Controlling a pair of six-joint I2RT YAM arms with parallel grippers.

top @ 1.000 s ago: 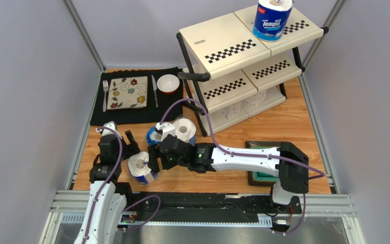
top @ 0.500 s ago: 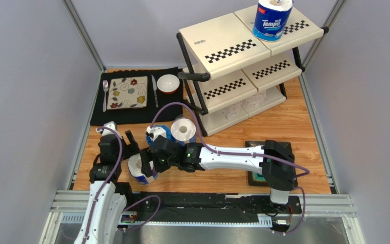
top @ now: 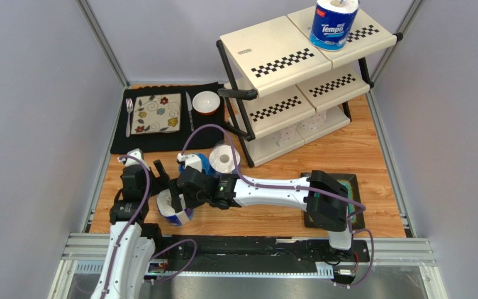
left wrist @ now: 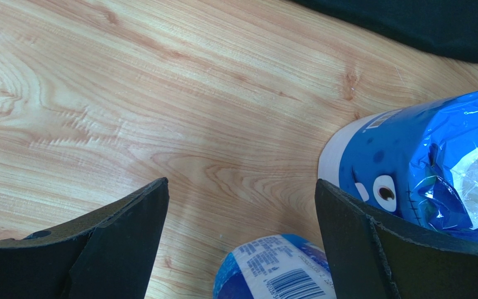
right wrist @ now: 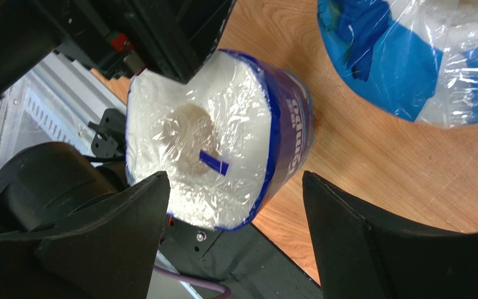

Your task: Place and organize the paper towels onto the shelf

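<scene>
A blue-wrapped paper towel roll (top: 171, 210) stands near the table's front left. My right gripper (top: 176, 198) is open just above it; in the right wrist view the roll (right wrist: 223, 156) sits between the spread fingers (right wrist: 117, 230), untouched. My left gripper (top: 159, 175) is open beside the same roll, whose edge (left wrist: 282, 274) shows low between its fingers (left wrist: 110, 243). Two more wrapped rolls (top: 225, 158) (top: 193, 164) stand behind. One wrapped roll (top: 334, 23) stands on the shelf's (top: 266, 53) top tier. Two patterned white things (top: 288, 134) sit on its bottom tier.
A black mat (top: 160, 140) at the back left carries a patterned plate (top: 156, 113), fork, knife and bowl (top: 206, 102). A green tray (top: 351, 185) lies under my right arm's base. The metal rail runs along the near edge.
My right arm has come down and slightly left, and its open gripper still hangs over the front-left roll. The left arm has not moved.
</scene>
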